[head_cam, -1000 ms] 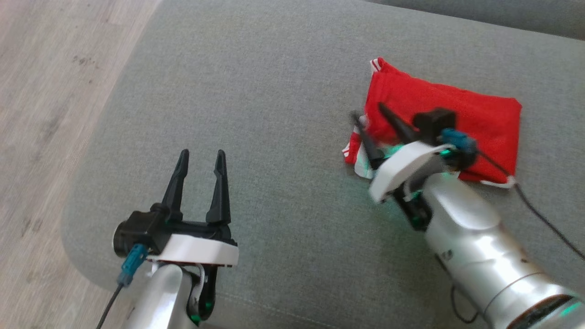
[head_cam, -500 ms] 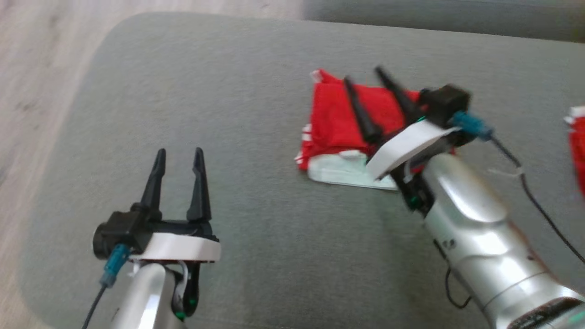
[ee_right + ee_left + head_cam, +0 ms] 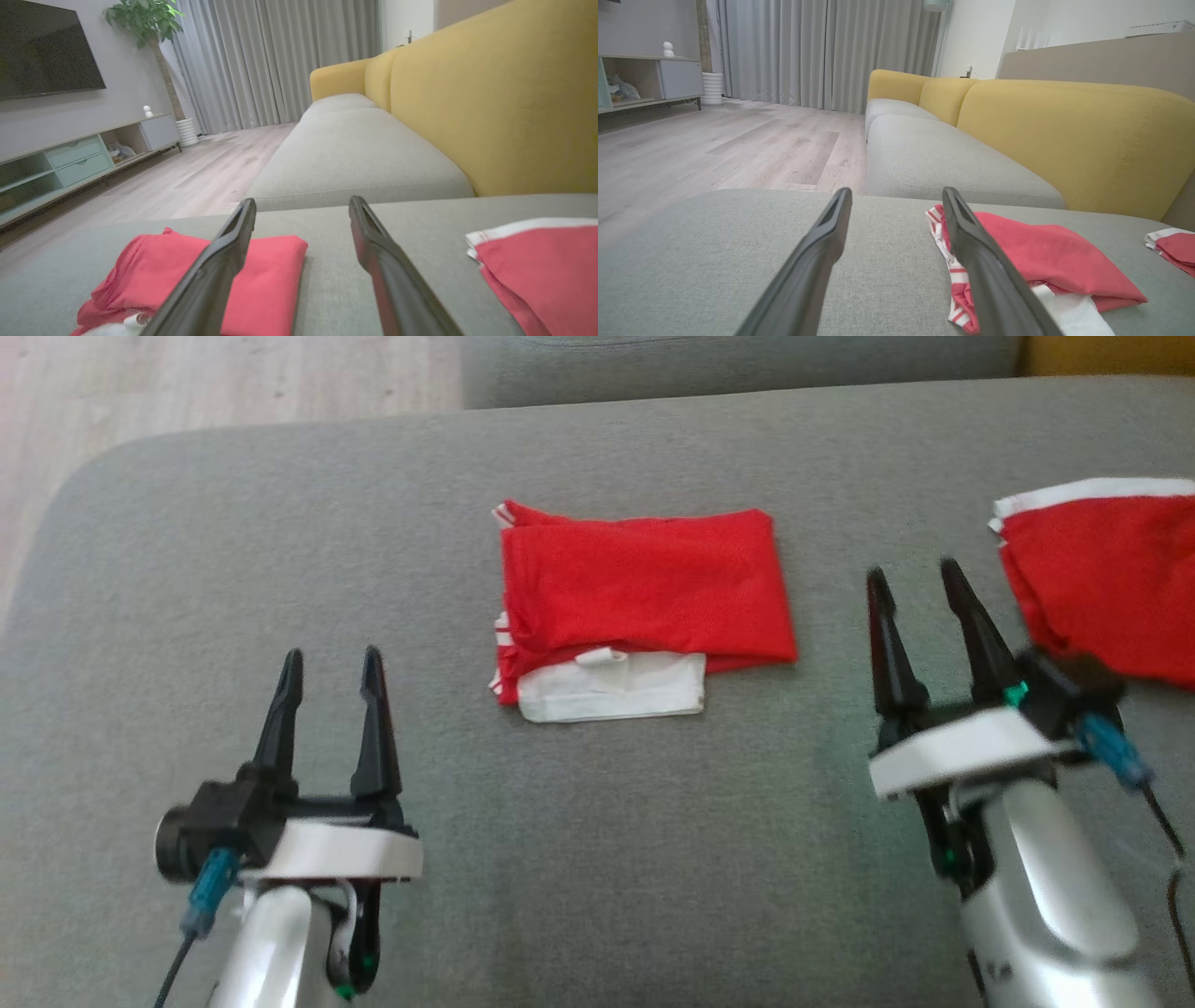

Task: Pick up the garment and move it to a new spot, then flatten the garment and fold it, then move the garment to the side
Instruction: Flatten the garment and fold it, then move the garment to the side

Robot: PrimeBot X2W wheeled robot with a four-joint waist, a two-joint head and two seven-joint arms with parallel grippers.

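Observation:
A folded red garment (image 3: 644,597) with a white band along its near edge lies flat on the grey sofa seat (image 3: 597,859), mid-view; it also lies right of my left fingers (image 3: 1041,261) and left of my right fingers (image 3: 261,275). My left gripper (image 3: 330,667) stands open at lower left, well apart from the garment, nothing between its fingers. My right gripper (image 3: 920,581) is open at lower right, to the right of the folded garment and clear of it. A second red and white garment (image 3: 1102,569) lies at the right edge.
The seat's rounded edge drops to a wooden floor (image 3: 215,383) at upper left. A yellow backrest (image 3: 1064,135) runs along the far side. More grey cushion (image 3: 355,158) stretches beyond. A black cable (image 3: 1167,840) trails from my right wrist.
My right gripper has let go of the folded garment, opened and drawn back to the right. The head camera has swung, bringing a second garment into view. The left gripper stays open.

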